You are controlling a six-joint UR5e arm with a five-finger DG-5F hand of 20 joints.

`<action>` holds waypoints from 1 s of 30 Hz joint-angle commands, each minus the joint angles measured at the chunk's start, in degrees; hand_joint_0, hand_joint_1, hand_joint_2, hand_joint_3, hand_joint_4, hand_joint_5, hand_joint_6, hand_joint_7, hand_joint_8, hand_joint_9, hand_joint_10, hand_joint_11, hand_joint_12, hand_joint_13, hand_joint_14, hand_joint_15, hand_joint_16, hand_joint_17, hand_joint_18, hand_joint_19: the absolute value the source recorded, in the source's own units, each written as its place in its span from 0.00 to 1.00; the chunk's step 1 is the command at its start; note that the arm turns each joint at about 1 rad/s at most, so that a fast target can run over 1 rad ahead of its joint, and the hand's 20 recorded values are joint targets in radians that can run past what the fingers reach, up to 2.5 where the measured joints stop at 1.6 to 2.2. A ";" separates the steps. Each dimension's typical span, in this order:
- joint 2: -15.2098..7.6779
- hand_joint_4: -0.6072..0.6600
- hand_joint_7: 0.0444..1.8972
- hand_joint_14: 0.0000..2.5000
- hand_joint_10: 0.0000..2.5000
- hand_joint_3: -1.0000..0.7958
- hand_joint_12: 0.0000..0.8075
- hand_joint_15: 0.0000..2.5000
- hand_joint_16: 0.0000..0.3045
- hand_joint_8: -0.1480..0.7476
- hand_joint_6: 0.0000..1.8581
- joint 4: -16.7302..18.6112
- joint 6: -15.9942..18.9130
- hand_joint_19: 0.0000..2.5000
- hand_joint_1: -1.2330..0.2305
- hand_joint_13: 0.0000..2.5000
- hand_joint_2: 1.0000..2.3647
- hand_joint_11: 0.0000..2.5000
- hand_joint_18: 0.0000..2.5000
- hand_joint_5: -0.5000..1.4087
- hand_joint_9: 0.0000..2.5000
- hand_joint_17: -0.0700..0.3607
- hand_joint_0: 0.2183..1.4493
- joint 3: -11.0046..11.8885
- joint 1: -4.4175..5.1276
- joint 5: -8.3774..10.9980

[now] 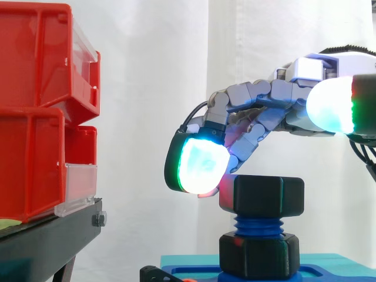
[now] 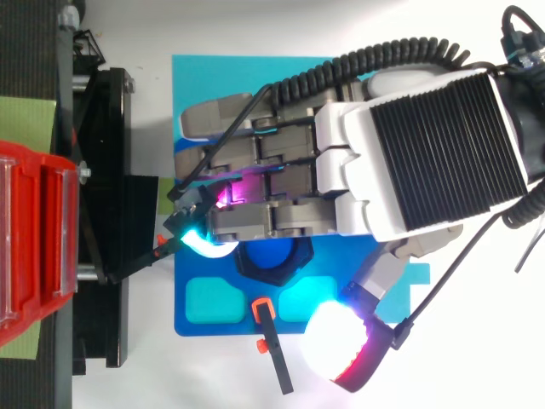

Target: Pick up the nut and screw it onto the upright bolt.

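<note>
The hand (image 2: pixel 417 145) curled its fingers (image 1: pixel 200 164) over the nut's (image 1: pixel 261 194) left side, thumb clear, so a slip could have cocked it on the bolt (image 1: pixel 258 224).

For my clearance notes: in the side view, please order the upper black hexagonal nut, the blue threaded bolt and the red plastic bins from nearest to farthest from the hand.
1. Upper black hexagonal nut, just below the hand.
2. Blue threaded bolt, under that nut.
3. Red plastic bins, far left.
</note>
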 commanded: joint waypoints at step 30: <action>0.00 0.57 0.80 0.00 0.00 0.28 0.15 0.00 0.02 0.47 0.29 -0.45 0.00 0.00 0.73 0.34 0.00 0.00 0.20 0.28 0.46 0.19 0.23 0.00 -3.33 -2.64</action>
